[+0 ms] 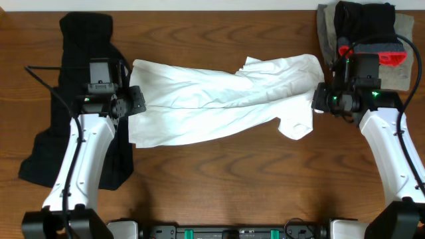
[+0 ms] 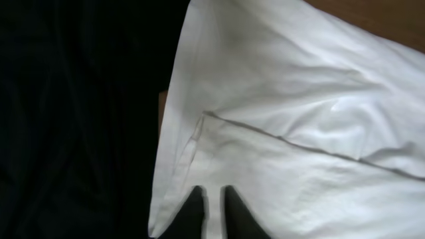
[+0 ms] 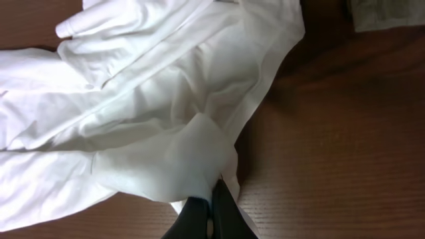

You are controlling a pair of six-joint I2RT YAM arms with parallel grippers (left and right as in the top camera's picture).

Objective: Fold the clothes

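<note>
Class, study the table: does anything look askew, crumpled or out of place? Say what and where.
The white T-shirt lies askew across the middle, wrinkled, its right end bunched where the right gripper pinches it. The black garment sprawls unfolded along the left side.

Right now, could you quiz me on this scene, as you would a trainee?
1. True or false: the thin white fabric T-shirt lies folded into a neat square.
2. What lies beneath the left arm? A) a black fabric garment B) a blue towel C) a cardboard box
3. Which claw pinches the shirt's edge nearest the heaped pile of grey, black and red clothes?
Key: 1 false; 2 A; 3 the right claw.
</note>
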